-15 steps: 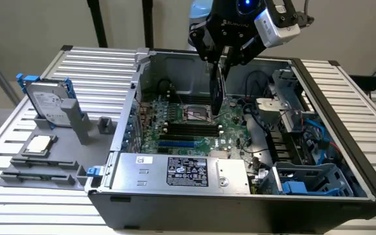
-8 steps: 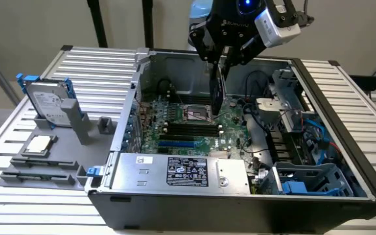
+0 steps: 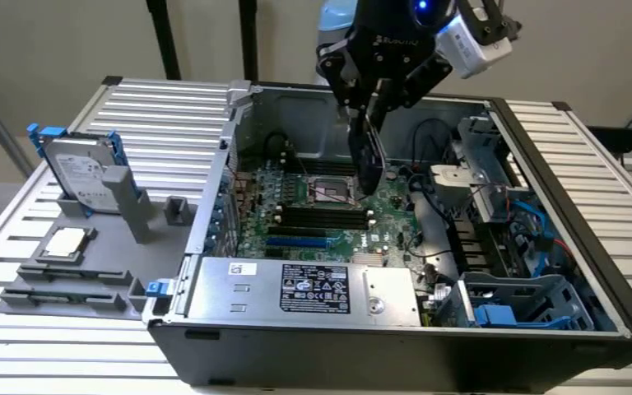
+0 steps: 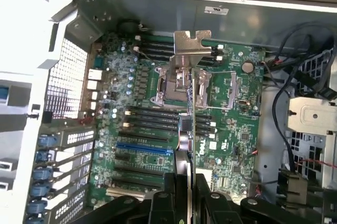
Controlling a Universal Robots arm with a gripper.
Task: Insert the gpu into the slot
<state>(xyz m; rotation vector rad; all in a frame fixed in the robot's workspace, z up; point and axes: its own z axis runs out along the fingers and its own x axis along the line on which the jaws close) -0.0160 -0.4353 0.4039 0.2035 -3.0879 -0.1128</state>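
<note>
We had the gripper (image 3: 367,115) closed partway onto the gpu (image 3: 369,164), holding the card upright and edge-down over the motherboard (image 3: 393,218) at the exterior view's upper centre, presumably to line its edge with the blue slot (image 3: 297,243), which lay apart, lower and toward that view's left.

end effector (image 4: 188,182): black fingers pressed against both faces of the gpu, nearer the camera than the cpu socket (image 4: 179,84)
gpu (image 4: 192,124): seen edge-on, its thin green line crossing the cpu socket
bracket (image 4: 189,42): silver, at the card's far end, beyond the cpu socket
slot (image 4: 145,150): bright blue strip, apart from the card; black memory slots (image 4: 152,119) lie between it and the cpu socket
cables (image 4: 287,124): black, well apart from the cpu socket
</note>
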